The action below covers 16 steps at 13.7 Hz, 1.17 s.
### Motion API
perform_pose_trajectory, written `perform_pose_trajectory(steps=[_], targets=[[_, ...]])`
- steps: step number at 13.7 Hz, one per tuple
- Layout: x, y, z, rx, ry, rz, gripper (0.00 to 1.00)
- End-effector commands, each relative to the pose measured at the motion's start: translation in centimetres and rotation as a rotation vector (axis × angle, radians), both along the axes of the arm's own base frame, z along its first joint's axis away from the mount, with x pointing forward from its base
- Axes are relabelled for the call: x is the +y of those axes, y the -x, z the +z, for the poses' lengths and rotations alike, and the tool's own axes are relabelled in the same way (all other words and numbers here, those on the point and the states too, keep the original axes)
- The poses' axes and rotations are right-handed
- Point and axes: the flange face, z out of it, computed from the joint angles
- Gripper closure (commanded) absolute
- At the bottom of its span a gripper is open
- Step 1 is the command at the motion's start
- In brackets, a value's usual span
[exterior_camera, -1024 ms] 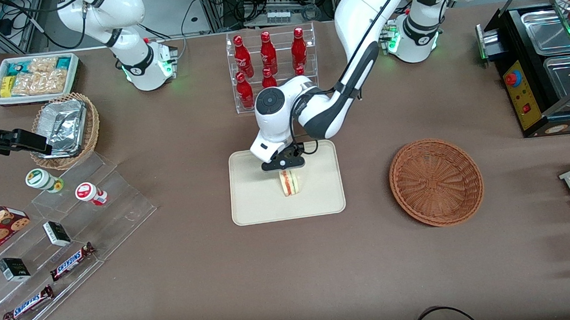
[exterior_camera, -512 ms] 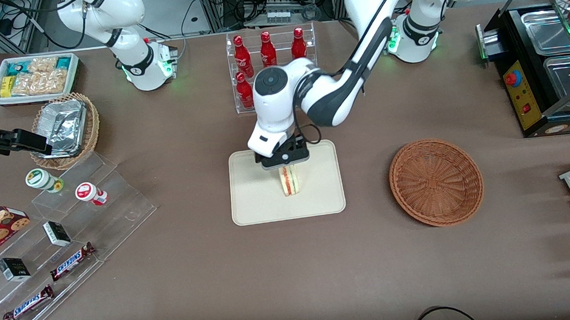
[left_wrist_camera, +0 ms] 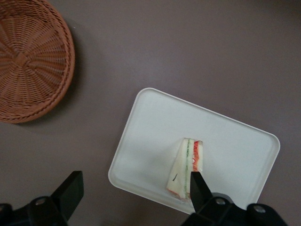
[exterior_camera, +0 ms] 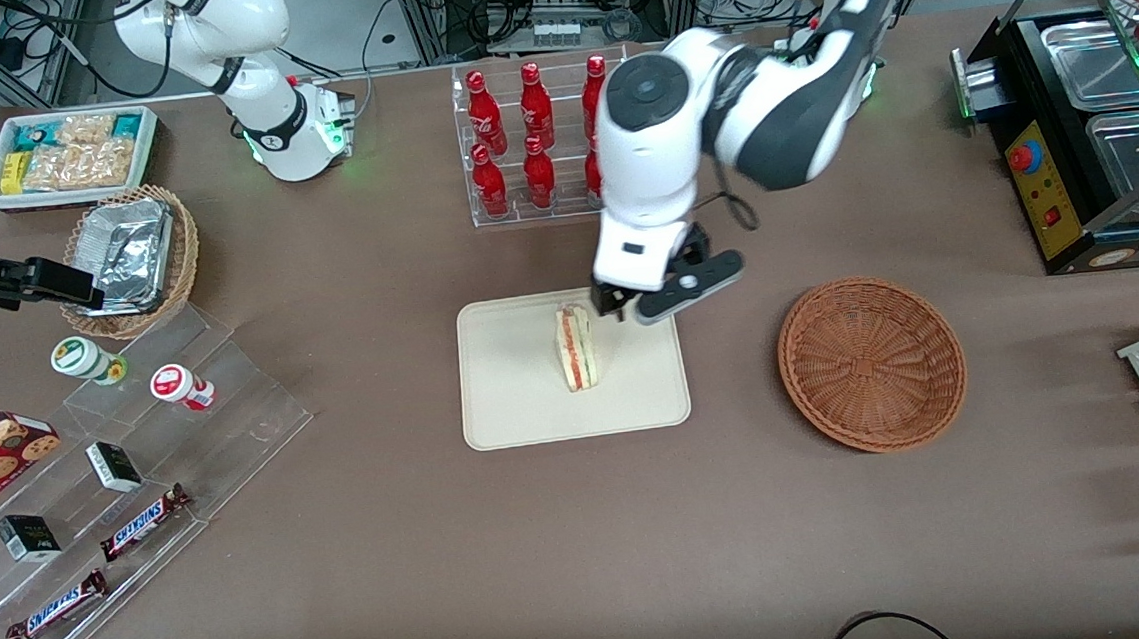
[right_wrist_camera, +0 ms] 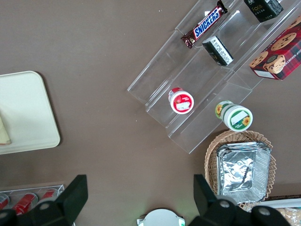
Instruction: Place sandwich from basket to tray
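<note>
resting on its edge on the tray (exterior_camera: pixel 525 403), the sandwich (exterior_camera: pixel 576 347) stands free, red and green filling showing. the gripper (exterior_camera: pixel 656 300) hangs above the tray's edge nearest the basket (exterior_camera: pixel 871 364), fingers (left_wrist_camera: pixel 200 188) spread wide and holding nothing. the basket sits apart, toward the working arm's end.

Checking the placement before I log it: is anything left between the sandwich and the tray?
Nothing visible. The sandwich already stands on the tray, and the basket holds nothing. The claw, open, hangs above the tray's edge beside the sandwich.
</note>
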Motion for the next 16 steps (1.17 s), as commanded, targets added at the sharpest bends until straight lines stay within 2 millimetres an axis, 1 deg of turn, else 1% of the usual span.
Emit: perform_pose_trajectory(steps=[1,4,6,7,10,13,14,16], targets=[[5.7,-0.3,3.2,0.037,-0.021,-0.029,0.0],[12.7,-1.6,6.4,0.101,-0.018,-0.107,0.0],[16.7,-2.0,8.0,0.128,-0.015,-0.162,0.0],[19.3,-2.3,9.0,0.136,-0.006,-0.19,0.0],[25.2,-2.5,11.1,0.159,0.015,-0.274,0.0],[31.7,-2.3,12.9,0.172,0.032,-0.375,0.0],[33.7,-2.2,13.3,0.176,0.034,-0.396,0.0],[36.9,-2.1,14.0,0.171,0.037,-0.42,0.0]])
